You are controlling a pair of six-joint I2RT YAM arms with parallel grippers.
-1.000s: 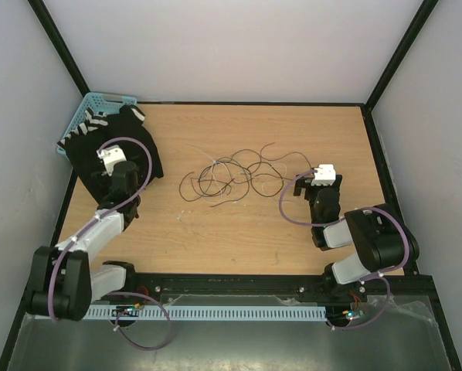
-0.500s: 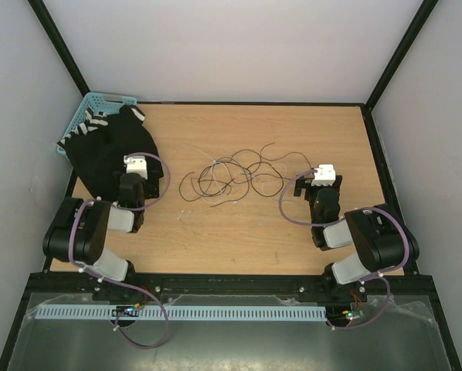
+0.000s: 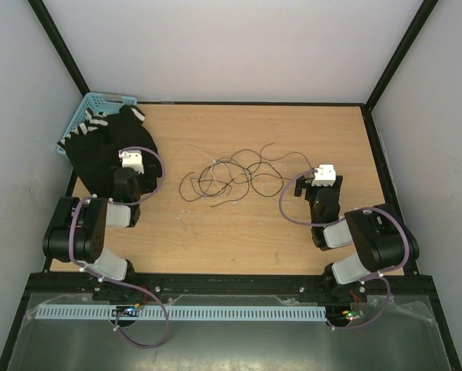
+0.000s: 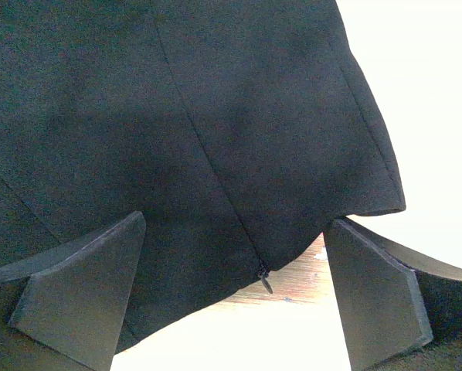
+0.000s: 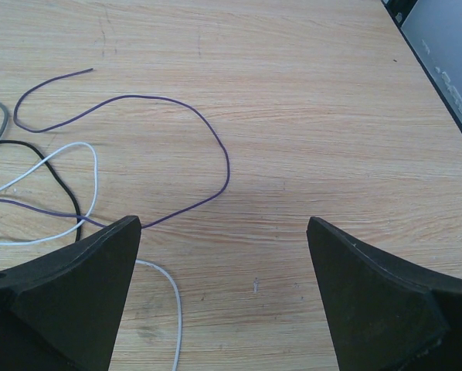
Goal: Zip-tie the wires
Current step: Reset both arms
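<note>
Thin curly wires (image 3: 219, 178) lie on smooth wood table (image 3: 308, 131) by wide-open R gripper (image 5: 223, 294); L gripper (image 4: 235, 297), open too, over soft black cloth (image 4: 177, 116).

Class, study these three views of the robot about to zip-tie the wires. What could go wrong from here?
The left claw hangs open right over the black cloth, away from the wires. Closing there would likely snag fabric or its zipper pull.
The wires lie in a loose, spread tangle. The open right claw, at their edge, might catch only the purple strand and drag the rest apart.
</note>
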